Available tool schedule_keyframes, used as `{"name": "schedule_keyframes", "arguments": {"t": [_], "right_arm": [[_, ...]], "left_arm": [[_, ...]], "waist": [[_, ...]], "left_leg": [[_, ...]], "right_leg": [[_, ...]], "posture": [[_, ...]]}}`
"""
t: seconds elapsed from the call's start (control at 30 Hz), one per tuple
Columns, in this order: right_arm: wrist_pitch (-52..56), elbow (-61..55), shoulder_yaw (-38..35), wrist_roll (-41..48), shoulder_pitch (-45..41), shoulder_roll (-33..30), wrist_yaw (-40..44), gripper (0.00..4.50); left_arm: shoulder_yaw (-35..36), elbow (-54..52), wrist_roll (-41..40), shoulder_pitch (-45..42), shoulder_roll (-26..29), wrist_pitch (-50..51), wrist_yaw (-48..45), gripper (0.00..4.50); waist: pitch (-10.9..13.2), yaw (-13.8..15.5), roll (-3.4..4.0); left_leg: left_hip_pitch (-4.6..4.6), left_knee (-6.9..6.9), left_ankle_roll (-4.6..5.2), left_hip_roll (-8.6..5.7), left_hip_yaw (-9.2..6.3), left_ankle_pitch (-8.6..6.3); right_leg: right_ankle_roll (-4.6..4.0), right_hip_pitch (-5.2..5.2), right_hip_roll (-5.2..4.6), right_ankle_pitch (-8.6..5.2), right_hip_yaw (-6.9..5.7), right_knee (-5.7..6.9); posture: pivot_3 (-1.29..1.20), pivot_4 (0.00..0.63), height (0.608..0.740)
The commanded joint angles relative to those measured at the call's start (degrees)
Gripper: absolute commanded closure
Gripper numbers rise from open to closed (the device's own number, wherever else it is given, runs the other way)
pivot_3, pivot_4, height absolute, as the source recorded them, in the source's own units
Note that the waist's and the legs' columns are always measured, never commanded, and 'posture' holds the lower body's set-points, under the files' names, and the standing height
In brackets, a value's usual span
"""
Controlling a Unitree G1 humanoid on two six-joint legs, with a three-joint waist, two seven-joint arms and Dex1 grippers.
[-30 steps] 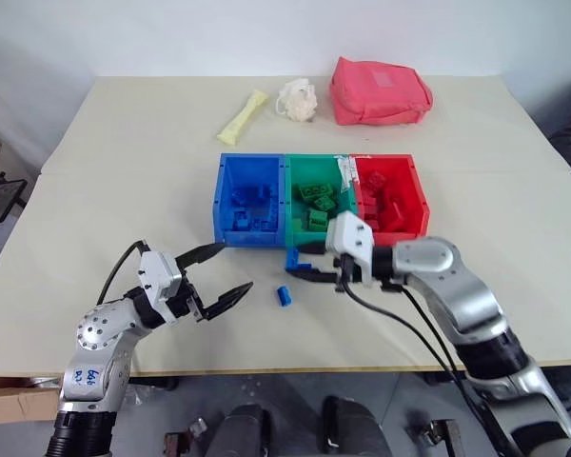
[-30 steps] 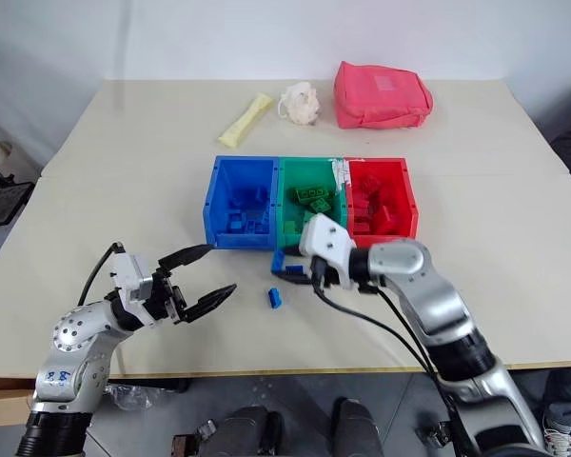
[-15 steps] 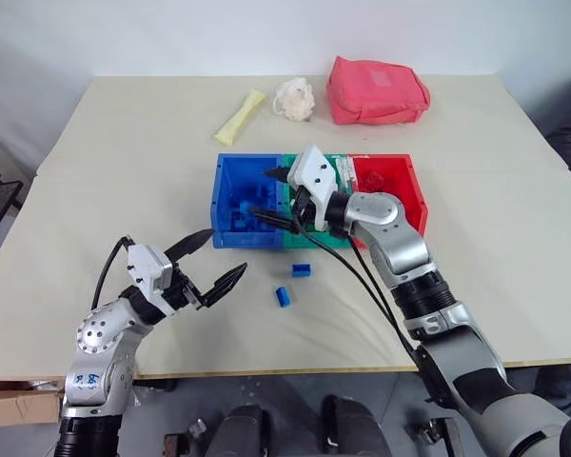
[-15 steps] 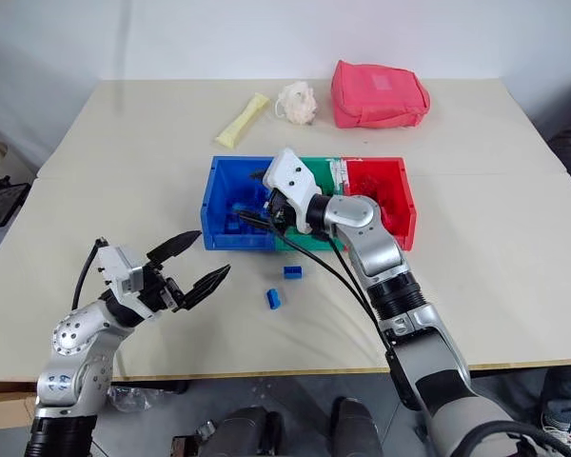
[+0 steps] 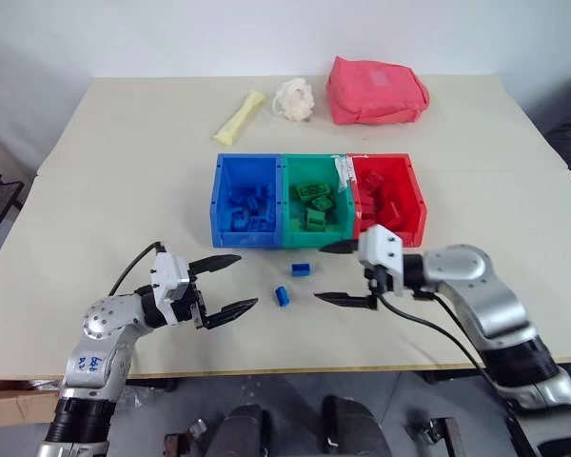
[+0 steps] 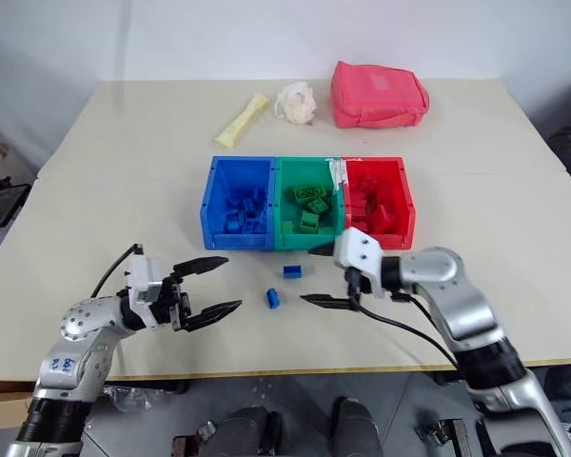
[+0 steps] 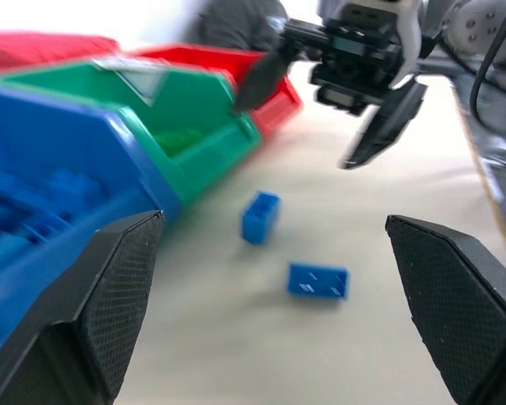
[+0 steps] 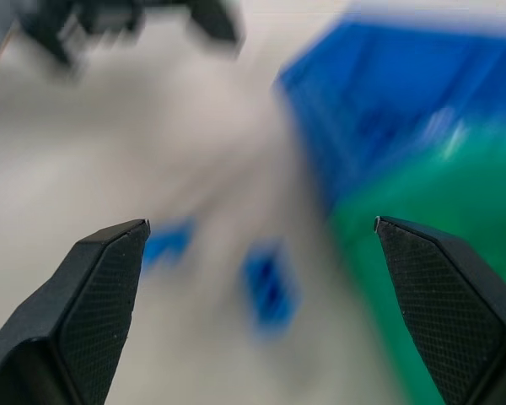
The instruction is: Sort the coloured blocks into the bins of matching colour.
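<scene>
While two blue blocks lie loose on the table (image 5: pixel 95 190) in front of the bins, both grippers hover above the tabletop on either side of them with nothing in their grasp; the left gripper (image 5: pixel 230 284) has its black fingers spread wide and pointing toward the blocks, and the right gripper (image 5: pixel 335 272) faces it from the other side, fingers just as far apart and empty. One blue block (image 5: pixel 301 269) sits just in front of the green bin (image 5: pixel 315 204); the second blue block (image 5: pixel 282 296) lies a little nearer the table's front edge, between the two grippers. Nothing stands between either gripper and these two blocks; the tabletop around them is bare. Joined in a row, the blue bin (image 5: pixel 248 199), the green bin and the red bin (image 5: pixel 388 195) each hold bricks of their own colour; a white label strip (image 5: pixel 344 171) rests on the wall between green and red. Well behind the bins, near the far edge, lie a pale yellow wrapped item (image 5: pixel 241 116), a whitish crumpled ball (image 5: pixel 295 98) just beside it, and a pink-red fabric pouch (image 5: pixel 376 91).
</scene>
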Motion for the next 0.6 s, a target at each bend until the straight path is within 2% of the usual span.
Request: {"name": "schedule_keyframes", "arguments": {"t": [0.03,0.17,0.27,0.6], "right_arm": [[2.14,-6.71,-6.01,3.12,6.07,-5.51,1.28,0.03],[4.86,-10.06,-10.22,4.6,12.13,-9.41,0.15,0.03],[5.79,-10.58,-10.89,3.95,13.49,-9.62,-1.82,0.03],[8.44,-7.7,-4.78,2.31,8.01,0.72,-10.95,0.03]], "left_arm": [[-1.49,2.59,0.48,-1.46,1.87,-1.38,-5.11,0.0],[-2.73,6.3,1.73,-3.29,2.33,-2.93,-7.65,0.0],[-3.22,7.84,2.16,-4.03,2.12,-3.73,-8.56,0.0],[-2.92,7.08,1.73,-3.65,1.32,-4.01,-8.14,0.0]], "waist": [[0.0,0.17,0.0],[0.0,0.42,-0.01],[0.0,0.25,-0.01],[0.0,0.21,-0.01]], "left_leg": [[0.0,0.0,0.0,0.01,-0.01,0.0],[0.0,0.01,-0.01,0.02,0.0,0.0],[0.01,0.01,-0.02,0.1,0.05,-0.01],[0.0,0.01,-0.03,0.11,0.01,-0.01]], "right_leg": [[0.0,0.0,0.0,0.0,-0.01,-0.01],[0.0,0.05,-0.02,0.0,0.02,-0.09],[0.0,0.04,-0.05,0.0,0.05,-0.13],[0.0,0.04,-0.07,0.0,0.14,-0.13]], "posture": [[0.0,0.15,0.74],[0.0,0.15,0.74],[0.0,0.15,0.74],[0.0,0.15,0.74]]}}
